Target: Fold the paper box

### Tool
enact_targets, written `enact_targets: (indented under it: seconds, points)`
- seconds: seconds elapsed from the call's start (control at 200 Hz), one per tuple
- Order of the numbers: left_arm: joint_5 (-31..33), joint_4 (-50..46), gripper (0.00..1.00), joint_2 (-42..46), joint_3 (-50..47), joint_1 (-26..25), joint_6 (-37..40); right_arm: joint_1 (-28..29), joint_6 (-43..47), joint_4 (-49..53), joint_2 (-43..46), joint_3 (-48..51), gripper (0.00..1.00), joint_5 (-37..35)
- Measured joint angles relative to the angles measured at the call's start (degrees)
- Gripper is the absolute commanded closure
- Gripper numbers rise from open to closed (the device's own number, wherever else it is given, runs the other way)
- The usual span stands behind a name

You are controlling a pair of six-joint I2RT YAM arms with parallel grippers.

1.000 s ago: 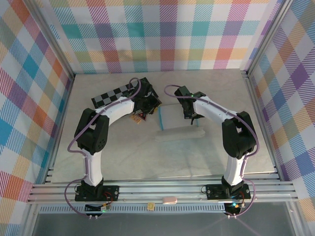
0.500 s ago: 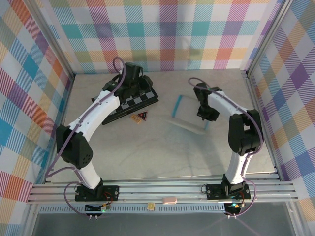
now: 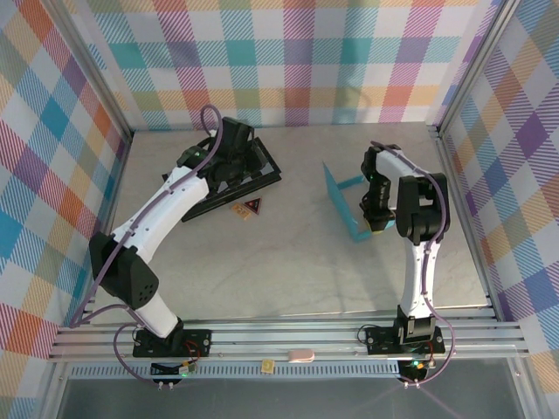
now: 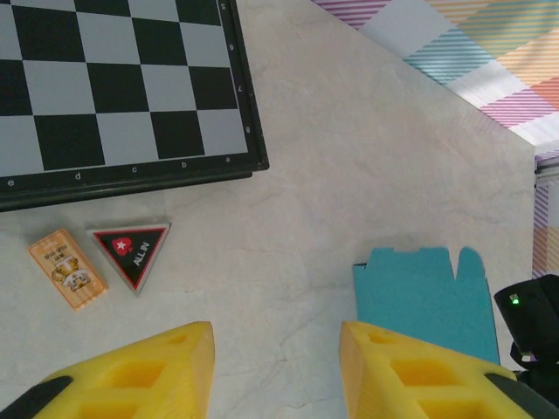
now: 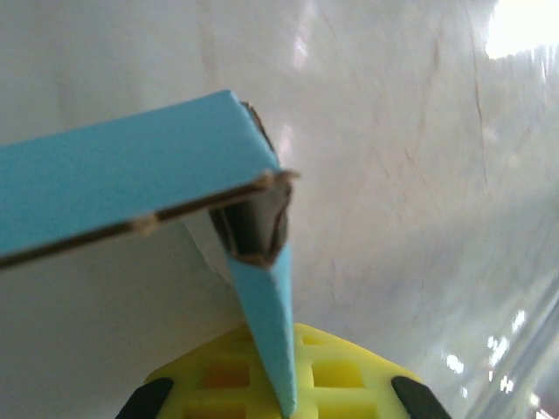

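Right gripper [image 5: 276,377] clamps the paper box [image 3: 336,195]; left gripper [image 4: 275,349] gapes empty near chessboard [image 4: 113,78].

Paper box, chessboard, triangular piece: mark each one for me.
paper box [image 4: 417,301], left wrist view, middle of its teal face.
chessboard [image 4: 113,78], left wrist view, on its checkered surface.
triangular piece [image 4: 131,249], left wrist view, its dark centre.

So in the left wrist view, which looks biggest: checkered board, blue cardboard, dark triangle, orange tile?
1. checkered board, though partly out of frame
2. paper box
3. dark triangle and orange tile: too alike to rank
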State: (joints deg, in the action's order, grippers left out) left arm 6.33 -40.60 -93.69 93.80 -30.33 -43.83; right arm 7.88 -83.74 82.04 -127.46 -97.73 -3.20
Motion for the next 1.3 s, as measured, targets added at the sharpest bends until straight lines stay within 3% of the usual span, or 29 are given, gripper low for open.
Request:
enact_targets:
  seconds: [0.4,0.62,0.8,0.99,1.155,1.3]
  points:
    - [0.35,-0.26,0.60,1.66,-1.68,-1.55,0.04,0.61,-14.40,1.95,-1.64,3.63,1.00,14.45]
    - [-1.64,0.20,0.59,2.08,-3.17,-1.55,1.36,4.63,-22.34,-1.62,-1.60,5.33,0.59,20.68]
    - [-7.74,3.39,0.58,2.10,-7.52,-1.55,3.32,6.38,-24.79,-2.73,0.79,2.82,0.40,20.24]
    - [-16.63,10.86,0.57,2.34,-14.23,-1.55,5.97,4.96,-22.73,-5.27,6.67,2.84,0.24,18.60]
    - [-21.90,17.33,0.57,4.00,-19.15,-1.55,7.69,3.87,-17.77,-6.60,9.88,2.49,0.21,16.72]
    - [-23.78,21.27,0.57,7.65,-21.99,-1.77,9.03,3.82,-2.97,-7.48,10.58,-4.72,0.22,9.25]
